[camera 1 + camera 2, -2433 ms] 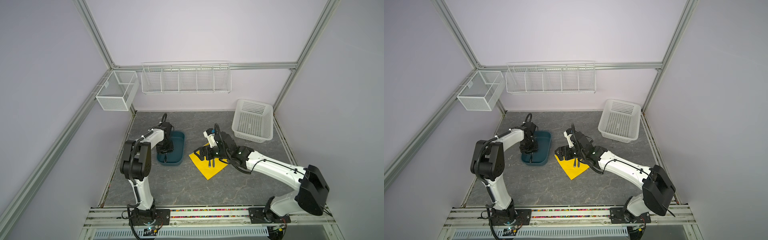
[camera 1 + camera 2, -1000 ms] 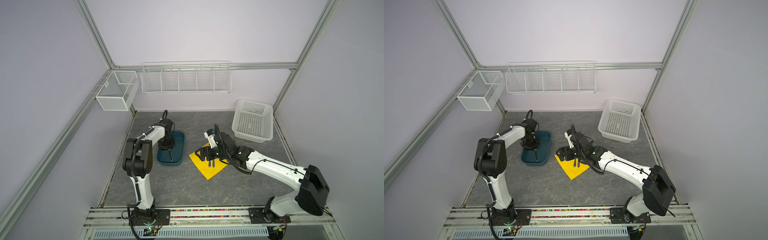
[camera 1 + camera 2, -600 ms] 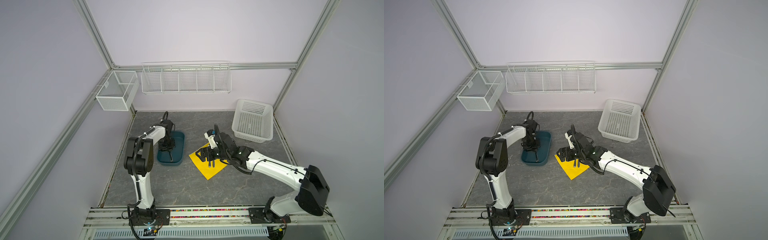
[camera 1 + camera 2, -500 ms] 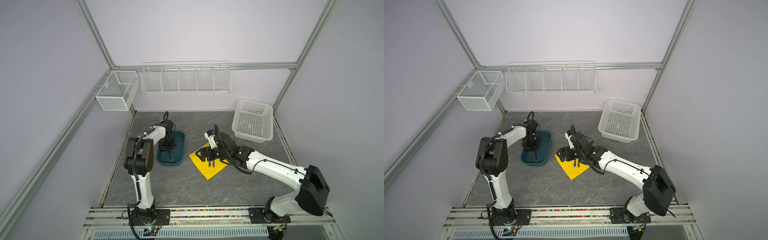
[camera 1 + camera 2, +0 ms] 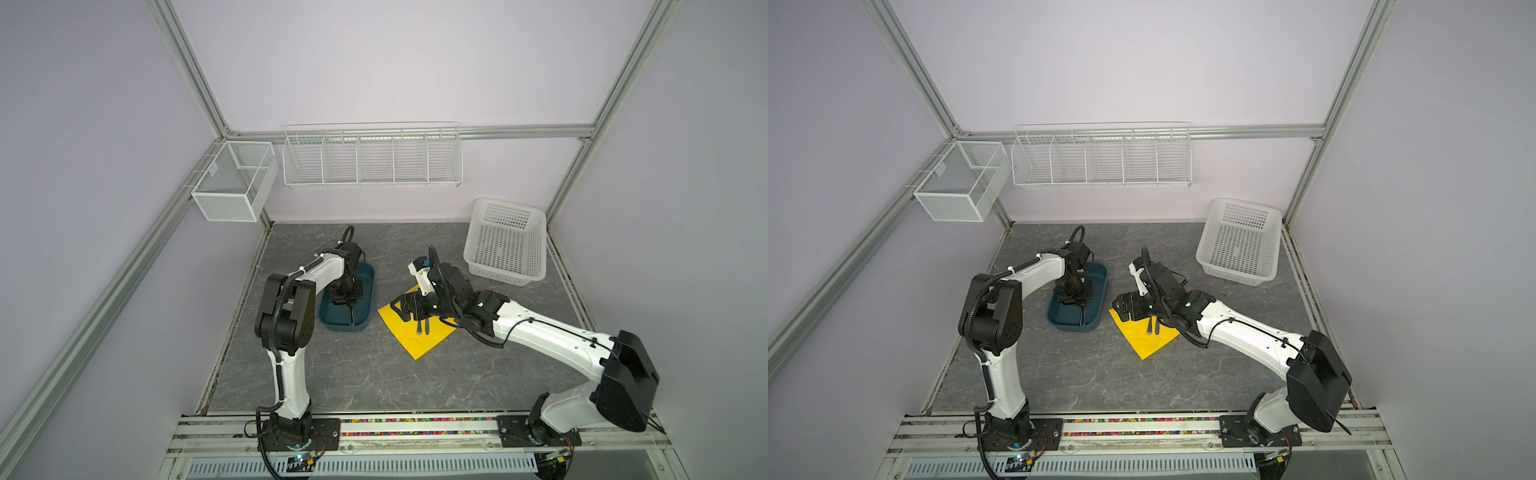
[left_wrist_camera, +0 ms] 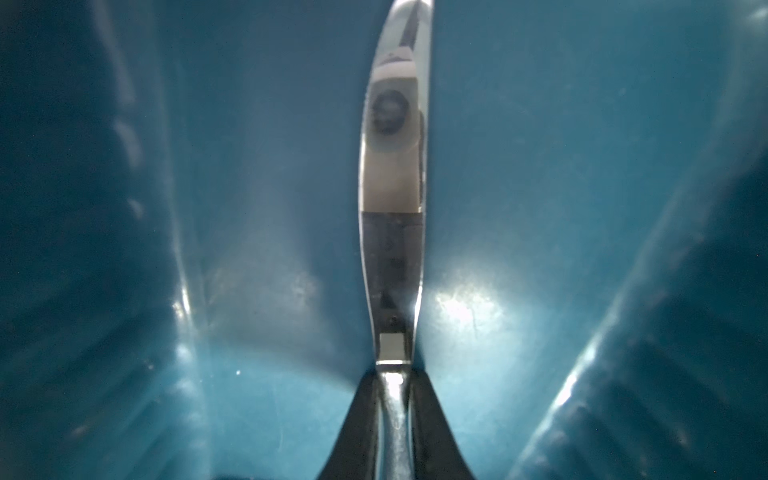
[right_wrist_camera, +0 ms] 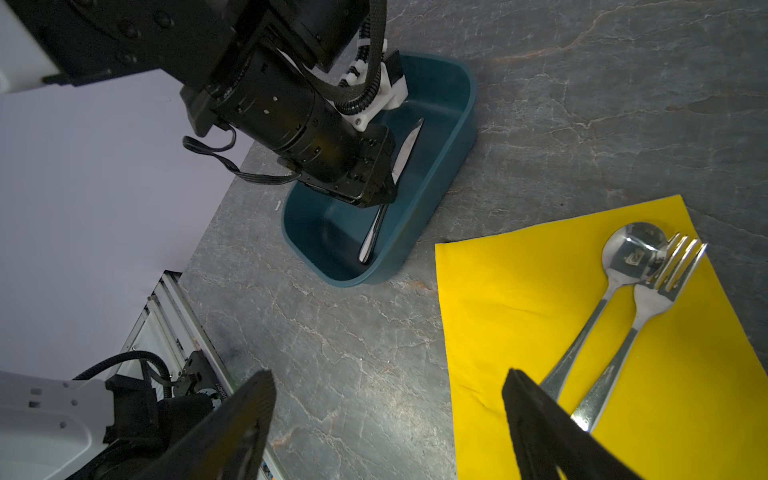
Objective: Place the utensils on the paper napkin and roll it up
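Grey marbled tabletop (image 5: pixel 353 374) seen from above, with both arm bases mounted on the rail along its near edge. Nearest the near edge, around the middle of the tabletop, lies the paper napkin (image 5: pixel 409 332) (image 7: pixel 519 299), bright yellow, flat and unrolled, turned so that one corner points toward the near edge. On it rest two of the utensils, side by side and touching near their heads: the spoon (image 7: pixel 631 251), bowl up, and the fork (image 7: pixel 652 297), whose tines overlap the edge of the spoon's bowl. The right gripper (image 5: pixel 405 311) (image 7: pixel 386 374) stands over the napkin's far-left part with its jaws wide apart and nothing between them. In the right wrist view one finger shows over bare tabletop and the other over the two handles; whether it touches them cannot be told. Just beyond, toward the left edge, sits the teal tub (image 5: pixel 340 326) (image 7: pixel 440 166), near the napkin but apart from it. The left gripper (image 5: pixel 345 297) (image 6: pixel 392 374) reaches down into the tub, its jaws clamped on the handle of the knife (image 6: pixel 392 232). The blade runs along the tub's length. In the far right corner stands a white perforated basket (image 5: pixel 503 276). A white wire rack (image 5: pixel 372 160) hangs on the back wall, and a white mesh box (image 5: pixel 232 183) on the left wall.
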Robot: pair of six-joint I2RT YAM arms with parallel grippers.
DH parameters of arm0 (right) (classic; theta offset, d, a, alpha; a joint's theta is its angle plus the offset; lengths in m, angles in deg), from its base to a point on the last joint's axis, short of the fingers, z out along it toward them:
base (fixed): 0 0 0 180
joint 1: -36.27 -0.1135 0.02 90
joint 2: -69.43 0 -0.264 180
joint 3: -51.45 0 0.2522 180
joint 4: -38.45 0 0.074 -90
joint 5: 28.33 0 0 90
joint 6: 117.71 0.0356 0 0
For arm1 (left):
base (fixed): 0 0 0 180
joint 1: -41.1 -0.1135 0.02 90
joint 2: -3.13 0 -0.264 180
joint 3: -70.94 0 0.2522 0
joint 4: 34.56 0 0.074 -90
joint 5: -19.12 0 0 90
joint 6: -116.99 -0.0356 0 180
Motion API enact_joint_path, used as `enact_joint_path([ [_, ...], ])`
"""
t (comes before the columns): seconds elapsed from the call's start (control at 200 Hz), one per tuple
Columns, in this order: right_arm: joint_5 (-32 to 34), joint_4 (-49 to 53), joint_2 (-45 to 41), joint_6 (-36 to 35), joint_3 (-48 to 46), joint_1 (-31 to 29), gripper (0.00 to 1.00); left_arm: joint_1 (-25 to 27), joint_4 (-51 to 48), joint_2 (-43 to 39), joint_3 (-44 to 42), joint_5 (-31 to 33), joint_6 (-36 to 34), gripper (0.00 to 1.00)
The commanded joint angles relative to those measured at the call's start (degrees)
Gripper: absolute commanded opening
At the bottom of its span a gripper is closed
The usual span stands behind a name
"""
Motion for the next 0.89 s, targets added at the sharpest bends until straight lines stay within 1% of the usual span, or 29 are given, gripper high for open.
enact_joint_path([
  [0.0, 1.48, 0.84, -1.75, -1.00, 0.10, -0.30, 0.89, -0.19, -3.28, 2.11, 1.49, -0.10, -0.51, 0.18],
  [0.17, 1.83, 0.76, -2.29, -0.90, -0.30, -0.27, 0.89, -0.21, -3.64, 3.14, 1.85, 0.10, -0.14, 0.18],
  [0.3, 1.48, -0.01, -2.27, -0.82, -0.66, -0.29, 0.89, -0.08, -2.40, 4.81, 2.20, -2.37, 1.63, 0.18],
  [0.495, 2.17, 0.71, -2.87, -0.98, -0.57, -0.21, 0.89, 0.09, -3.20, 6.53, 2.80, -0.92, 1.50, 0.17],
  [0.62, 2.95, 1.08, -3.13, -1.12, -0.66, -0.23, 0.89, 0.04, -2.95, 7.24, 2.87, -1.53, 1.48, 0.16],
  [0.745, 3.00, 1.28, -3.26, -0.87, -0.79, -0.26, 0.89, 0.09, -2.42, 7.37, 2.78, -1.55, 1.44, 0.13],
  [0.815, 3.13, 1.28, -3.50, -0.73, -1.01, -0.25, 0.89, 0.09, -1.83, 6.72, 2.48, -1.42, 1.58, 0.09],
  [0.89, 3.49, 1.29, -3.76, -0.71, -1.19, -0.25, 0.89, 0.09, -1.15, 5.74, 2.22, -1.17, 1.65, 0.09],
])
